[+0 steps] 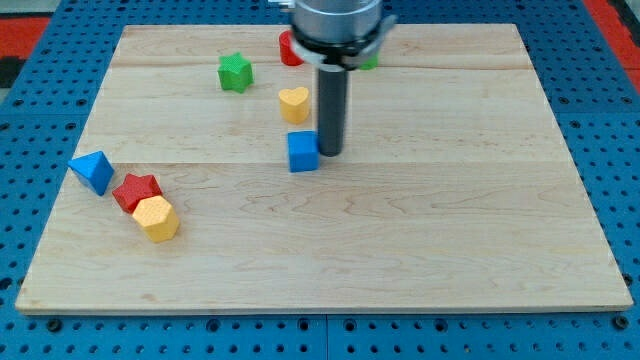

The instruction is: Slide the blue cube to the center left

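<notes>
Camera view has the arm's housing [338, 25] covering most of a red block [289, 48] and a green one [371, 60] at the board's top, their shapes possibly unreadable. My tip [329, 152] touches the blue cube [303, 151] on its right side, near the wooden board's [420, 240] middle. It is a bare rod, gripping nothing.
</notes>
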`<act>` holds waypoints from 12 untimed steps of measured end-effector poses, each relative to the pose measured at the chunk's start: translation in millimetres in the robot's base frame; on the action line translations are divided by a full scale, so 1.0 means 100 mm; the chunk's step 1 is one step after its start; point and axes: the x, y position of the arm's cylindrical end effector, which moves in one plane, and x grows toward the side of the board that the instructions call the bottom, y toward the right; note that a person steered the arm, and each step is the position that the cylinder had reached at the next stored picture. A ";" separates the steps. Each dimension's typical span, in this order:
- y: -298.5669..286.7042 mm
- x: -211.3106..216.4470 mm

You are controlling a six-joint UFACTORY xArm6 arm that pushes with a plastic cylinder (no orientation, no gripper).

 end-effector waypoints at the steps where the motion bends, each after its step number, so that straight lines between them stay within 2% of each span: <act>1: -0.11 0.00; 6: -0.06 0.00; 9: -0.74 0.31; 12: -0.94 0.08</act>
